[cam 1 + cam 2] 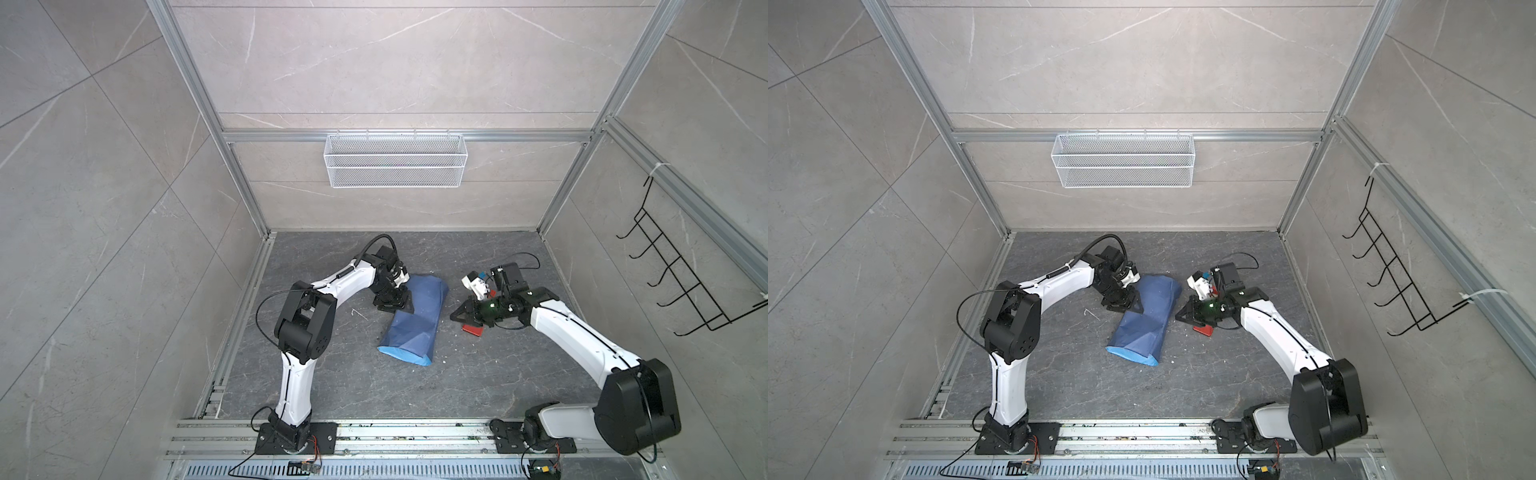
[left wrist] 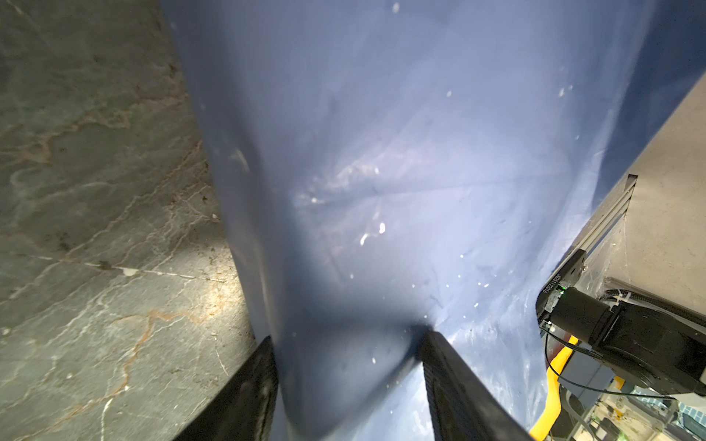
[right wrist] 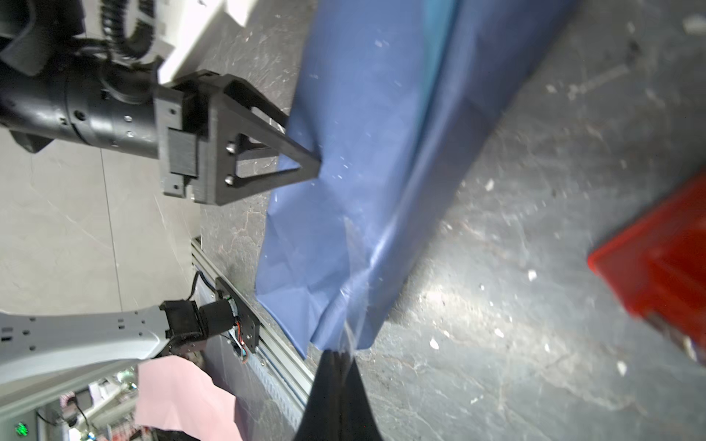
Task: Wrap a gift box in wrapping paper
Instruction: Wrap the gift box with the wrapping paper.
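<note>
The wrapping paper [image 1: 415, 320] lies in the middle of the dark table [image 1: 457, 386] between my two arms. It is folded over into a long, creased bundle with its darker blue face outward, and a band of the light blue face shows only at the end nearest my bases. The gift box I cannot see; only paper shows. My left gripper [image 1: 405, 306] is at the bundle's left long edge, nearer the far end, and it has hold of the paper. In the left wrist view the sheet [image 2: 382, 152] swells up between my two dark fingers [image 2: 450, 382] and fills the gap. In the right wrist view, one finger of that gripper [image 3: 301, 147] lies on top of the paper [image 3: 363, 160] while the other goes under its edge. So those jaws stand partly apart, clamped on the folded paper. My right gripper [image 1: 454, 318] is on the opposite side, just beside the bundle's right long edge, with a sliver of table between them in both top views. Its jaws are pressed fully together [image 3: 336, 366], the tips pointing at the paper's edge. A pale glossy streak runs from the tips onto the sheet—I cannot tell what it is, or whether I pinch it. The red tape dispenser [image 1: 472, 330] lies on the table below my right wrist, near the paper but apart from it.
</note>
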Robot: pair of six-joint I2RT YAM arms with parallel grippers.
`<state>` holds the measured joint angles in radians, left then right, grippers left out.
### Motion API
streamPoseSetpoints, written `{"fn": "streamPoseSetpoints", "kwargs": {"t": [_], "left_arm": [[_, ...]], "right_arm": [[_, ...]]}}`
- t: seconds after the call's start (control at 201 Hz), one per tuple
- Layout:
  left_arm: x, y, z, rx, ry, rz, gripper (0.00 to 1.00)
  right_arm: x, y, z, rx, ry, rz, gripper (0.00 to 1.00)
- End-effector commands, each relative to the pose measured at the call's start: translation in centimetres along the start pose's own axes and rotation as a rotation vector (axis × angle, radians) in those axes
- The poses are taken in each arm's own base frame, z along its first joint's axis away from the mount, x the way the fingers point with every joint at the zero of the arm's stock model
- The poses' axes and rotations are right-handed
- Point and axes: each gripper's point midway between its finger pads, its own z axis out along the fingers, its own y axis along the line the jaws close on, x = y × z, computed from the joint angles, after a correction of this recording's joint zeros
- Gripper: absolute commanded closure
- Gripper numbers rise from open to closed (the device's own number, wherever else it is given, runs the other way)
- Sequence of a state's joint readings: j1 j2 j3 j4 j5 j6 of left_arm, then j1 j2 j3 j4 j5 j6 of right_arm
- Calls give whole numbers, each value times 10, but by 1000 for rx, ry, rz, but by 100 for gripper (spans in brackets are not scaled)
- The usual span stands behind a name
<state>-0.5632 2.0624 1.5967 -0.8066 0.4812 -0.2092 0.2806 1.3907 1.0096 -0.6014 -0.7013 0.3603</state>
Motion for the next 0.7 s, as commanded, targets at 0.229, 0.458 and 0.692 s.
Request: {"fn": "streamPoseSetpoints", "kwargs": {"t": [0.229,0.458,0.692], "left_arm": [[24,28,33,-135,104,-23,39],[25,28,35,-137,108,-19,39],[25,28,35,-138,108,-18,39]], "right_arm": [[-9,16,30,-23,233,-194,100],[-10,-12,54,48,359,-79,100],[-11,-23,69,51,378,-22,100]]}}
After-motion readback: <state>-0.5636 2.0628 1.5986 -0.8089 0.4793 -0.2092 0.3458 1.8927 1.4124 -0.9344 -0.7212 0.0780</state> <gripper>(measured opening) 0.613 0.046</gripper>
